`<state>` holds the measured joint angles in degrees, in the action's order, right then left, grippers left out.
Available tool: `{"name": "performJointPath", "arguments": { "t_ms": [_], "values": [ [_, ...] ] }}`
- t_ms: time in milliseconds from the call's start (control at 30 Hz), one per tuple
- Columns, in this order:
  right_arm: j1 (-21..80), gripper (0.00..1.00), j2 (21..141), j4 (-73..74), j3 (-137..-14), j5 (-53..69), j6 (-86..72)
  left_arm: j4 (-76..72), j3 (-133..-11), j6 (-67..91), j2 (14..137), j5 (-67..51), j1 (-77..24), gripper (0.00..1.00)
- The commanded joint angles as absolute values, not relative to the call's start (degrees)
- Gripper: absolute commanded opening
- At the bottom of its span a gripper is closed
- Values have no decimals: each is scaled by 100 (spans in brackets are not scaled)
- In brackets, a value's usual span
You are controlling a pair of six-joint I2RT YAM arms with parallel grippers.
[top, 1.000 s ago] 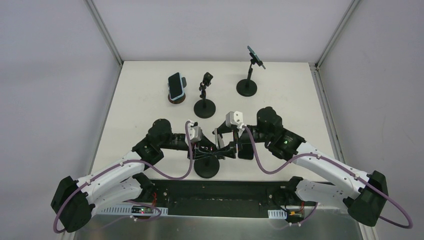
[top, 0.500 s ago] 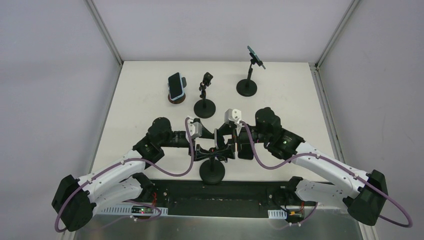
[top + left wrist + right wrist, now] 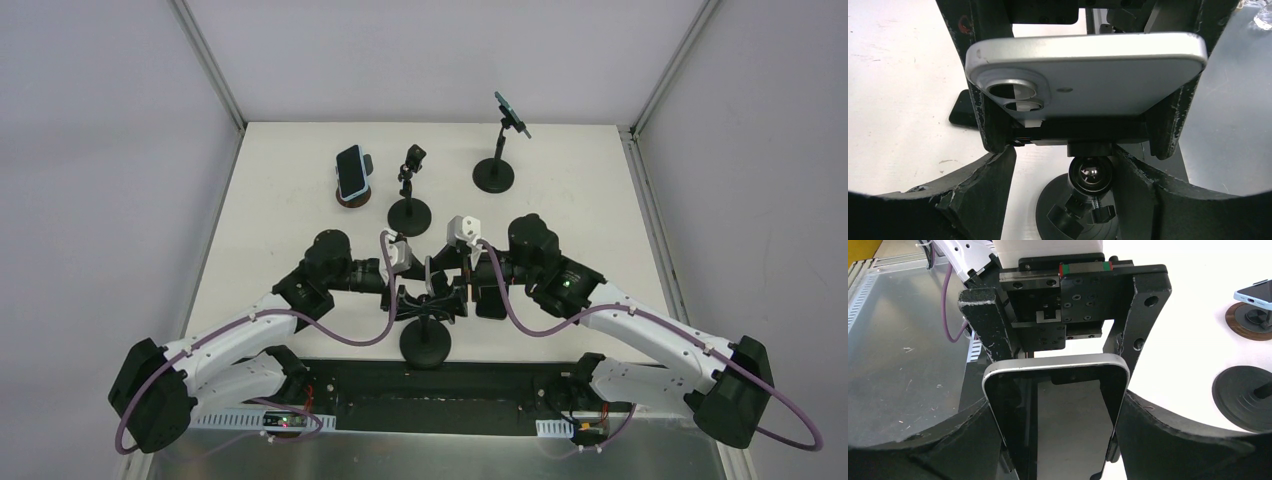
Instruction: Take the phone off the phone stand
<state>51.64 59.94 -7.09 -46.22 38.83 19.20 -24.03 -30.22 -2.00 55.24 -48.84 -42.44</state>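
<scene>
The white table point(image 3: 590, 200) carries four round bases: brown base point(image 3: 351, 202), middle base point(image 3: 409, 216), far base point(image 3: 493, 177), near base point(image 3: 424, 343).

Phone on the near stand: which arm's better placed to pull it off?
Right. The right gripper brackets the phone by its long edges. The left gripper sits lower, at the stand, likelier bracing it.

The pale blue phone point(image 3: 1083, 70), twin lenses facing the left gripper, stands upright in the clamp of the black phone stand point(image 3: 1091, 175), above its ball joint and round base, at the tabletop point(image 3: 280, 200) edge nearest me.
</scene>
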Motion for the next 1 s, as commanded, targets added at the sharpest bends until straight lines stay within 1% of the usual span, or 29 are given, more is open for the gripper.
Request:
{"name": "performJointPath", "arguments": {
  "t_ms": [0, 67, 100, 167, 233, 267, 300, 333, 633, 667, 800, 967],
  "values": [
    [5281, 0, 5916, -1752, -4874, 4110, 1644, -2747, -3387, -96, 5620, -4935, -4333, 65],
    [5288, 0, 5896, -1710, -4862, 4089, 1664, -2744, -3428, -31, 5649, -4877, -4333, 60],
    [5291, 0, 5890, -1678, -4854, 4083, 1688, -2745, -3457, -18, 5663, -4857, -4329, 56],
    [5298, 0, 5861, -1584, -4839, 4050, 1752, -2747, -3515, -18, 5695, -4819, -4332, 43],
    [5297, 0, 5797, -1497, -4800, 4004, 1809, -2743, -3555, -18, 5743, -4835, -4333, 29],
    [5298, 0, 5769, -1479, -4769, 3973, 1829, -2742, -3571, 66, 5770, -4832, -4333, 20],
    [5292, 0, 5715, -1469, -4730, 3934, 1840, -2742, -3570, 146, 5782, -4775, -4333, 2],
    [5293, 0, 5671, -1466, -4701, 3903, 1852, -2744, -3550, 148, 5771, -4719, -4333, 0],
    [5298, 0, 5454, -1017, -4569, 3604, 2104, -2743, -3568, 53, 5728, -4543, -4333, 0],
    [5293, 2, 5439, -971, -4551, 3576, 2109, -2743, -3568, 53, 5728, -4536, -4326, 0],
    [5299, 19, 5365, -703, -4546, 3482, 2156, -2746, -3465, -88, 5702, -4463, -4331, 0],
    [5300, 49, 5357, 101, -4765, 3572, 2360, -2735, -3349, -203, 5585, -4347, -4333, 0]
  ]
}}
